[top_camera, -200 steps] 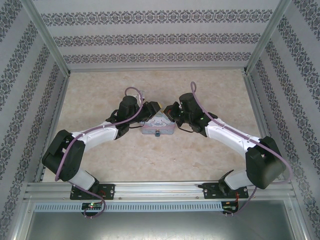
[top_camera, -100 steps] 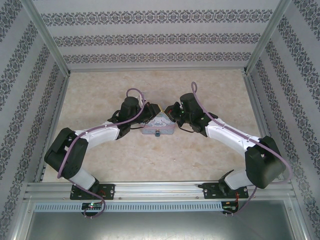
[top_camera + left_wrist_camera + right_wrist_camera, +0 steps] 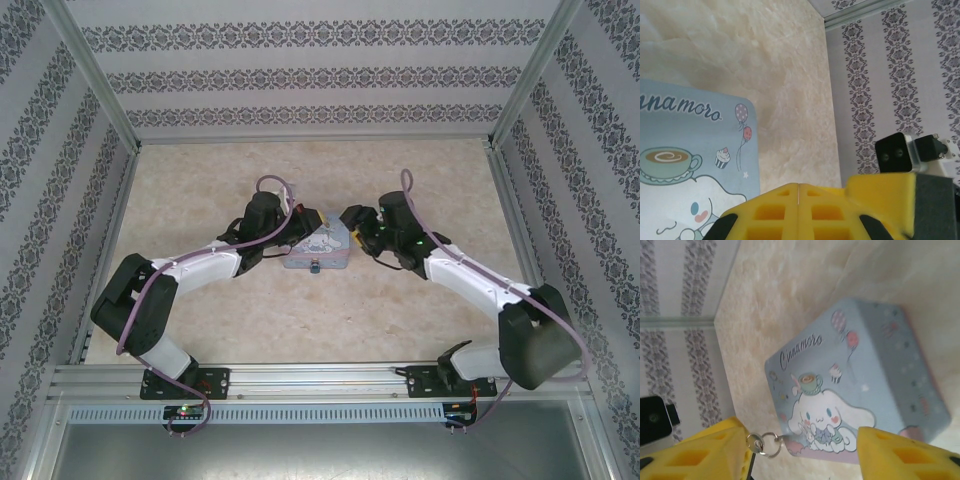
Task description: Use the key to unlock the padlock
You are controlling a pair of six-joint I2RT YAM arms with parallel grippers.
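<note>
The tiny dark blue padlock [image 3: 315, 266] hangs at the near edge of the light-blue cartoon tin [image 3: 318, 248]. My left gripper [image 3: 308, 217] hovers over the middle of the tin's far edge. Its yellow fingers [image 3: 770, 212] are pressed shut, with a thin metal sliver of the key [image 3: 799, 192] in the seam. The key's head and ring [image 3: 760, 443] stick out beside the yellow finger at the left of the right wrist view, above the tin [image 3: 855, 380]. My right gripper [image 3: 352, 222] is just right of the left one, open [image 3: 800, 432], holding nothing.
The tin [image 3: 690, 165] lies mid-table on the beige marbled surface [image 3: 250, 310]. Patterned walls [image 3: 320, 80] and aluminium rails close in the back and both sides. The right gripper's yellow finger [image 3: 885, 200] sits close beside my left fingers.
The left gripper has closed fully. The right gripper has opened from shut, and its arm has drawn back a little to the right, away from the left gripper.
</note>
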